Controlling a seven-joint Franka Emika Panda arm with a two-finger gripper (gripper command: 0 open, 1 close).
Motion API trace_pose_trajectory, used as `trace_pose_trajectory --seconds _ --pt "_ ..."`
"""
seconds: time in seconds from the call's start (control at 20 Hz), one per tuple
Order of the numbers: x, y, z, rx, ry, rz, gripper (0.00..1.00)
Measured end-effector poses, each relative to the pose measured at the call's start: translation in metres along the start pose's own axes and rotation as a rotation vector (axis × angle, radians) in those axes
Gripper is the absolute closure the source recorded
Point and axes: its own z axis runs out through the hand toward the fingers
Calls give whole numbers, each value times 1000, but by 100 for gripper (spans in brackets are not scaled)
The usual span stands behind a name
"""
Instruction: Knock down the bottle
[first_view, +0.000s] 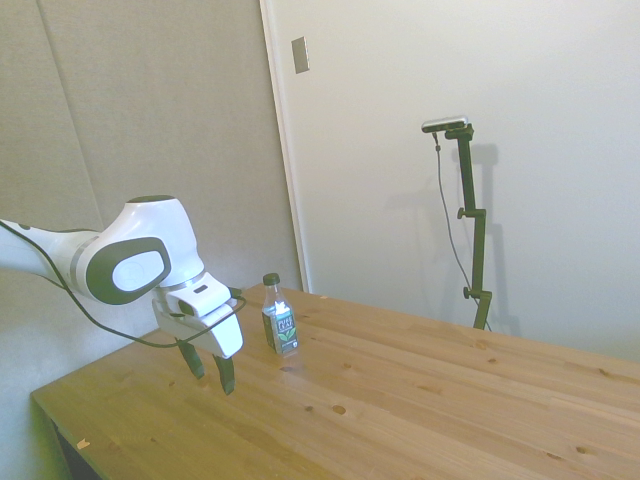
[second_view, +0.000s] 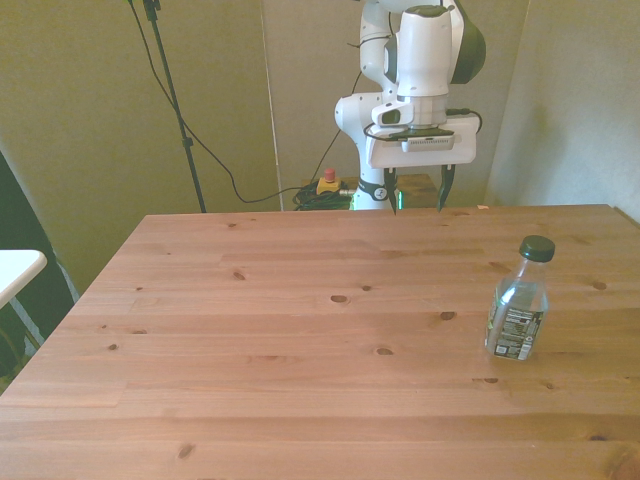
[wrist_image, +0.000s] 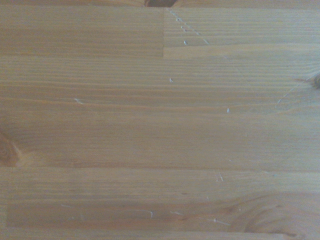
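Bottle (second_view: 518, 305) upright (clear plastic, dark cap), hand (second_view: 418, 198) apart, fingers spread

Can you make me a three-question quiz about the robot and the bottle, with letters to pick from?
1. Where is the bottle in the front view?
A. Near the table's right side
B. At the left edge
C. On the floor

2. What colour is the bottle's cap?
A. White
B. Dark
C. Red

3. How is the bottle right now?
A. Lying on its side
B. Held in the claw
C. Standing upright, apart from the claw

Answers:
1. A, it stands toward the front view's right, on the wood.
2. B, the cap on top looks dark in the front and side views.
3. C, its cap points up, and the open claw hangs near the table's far edge without touching it.
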Motion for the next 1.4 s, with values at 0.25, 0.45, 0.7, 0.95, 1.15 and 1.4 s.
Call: trace_pose_trajectory --seconds 0.25,0.45,0.7,0.95,1.15,1.4 --pt "-8 -17 -7 21 5 49 0" --pt "-22 -59 -25 47 33 135 0" --pt "-13 -112 -33 68 62 221 0" --pt "9 -158 -32 83 72 248 100" --pt "14 -175 -30 85 86 275 100" --pt "37 -206 -24 79 91 325 100"
